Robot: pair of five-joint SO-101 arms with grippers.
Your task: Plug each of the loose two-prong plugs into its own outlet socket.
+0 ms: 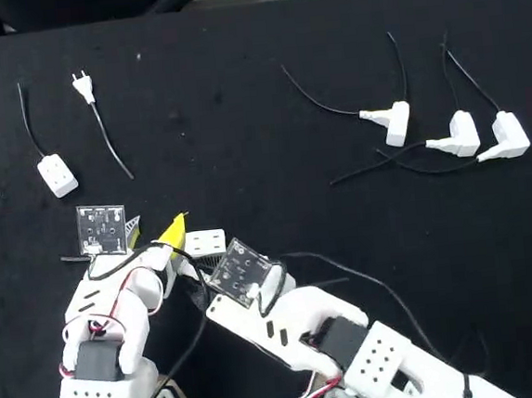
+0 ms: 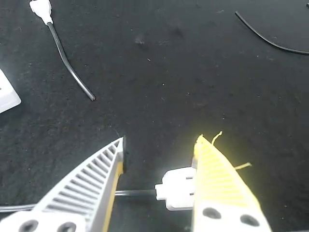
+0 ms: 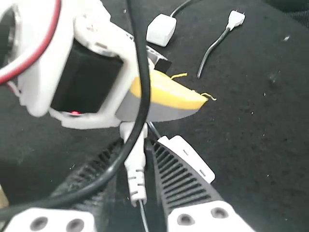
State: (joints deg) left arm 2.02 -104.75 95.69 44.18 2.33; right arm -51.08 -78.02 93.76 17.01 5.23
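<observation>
A white outlet socket is seen between the fingers of my left gripper, which is open; the socket is partly behind the yellow finger and its thin cable runs off under the grey finger. My right gripper has its black ribbed fingers closed on a separate white plug at its cable end, just below the left gripper's yellow finger. The socket lies on the mat beside both grippers, and it touches the right gripper's outer finger. Another loose plug and a white socket lie far left.
Three white plug-and-socket pieces with black cables lie at the far right. A black arm cable hangs across the right wrist view. The two arms crowd together at the mat's near edge.
</observation>
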